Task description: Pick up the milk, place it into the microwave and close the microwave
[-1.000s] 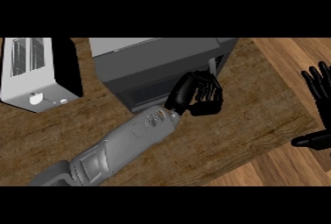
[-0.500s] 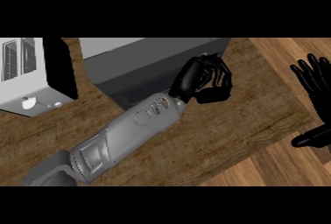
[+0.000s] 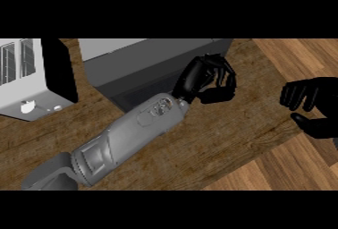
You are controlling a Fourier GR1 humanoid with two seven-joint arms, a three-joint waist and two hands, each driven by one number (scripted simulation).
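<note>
At the upper left sits a white toaster [image 3: 30, 80], then the grey microwave [image 3: 142, 67] in the upper middle, where the left hand [image 3: 208, 82] curls up holding nothing and should push its door fully shut, the right hand [image 3: 310, 105] curls its fingers at the right edge, and I see no milk.

A dark wood-grain counter [image 3: 218, 129] carries a grey microwave [image 3: 155, 62] along its far edge and a white toaster [image 3: 30, 78] at its far left corner.
</note>
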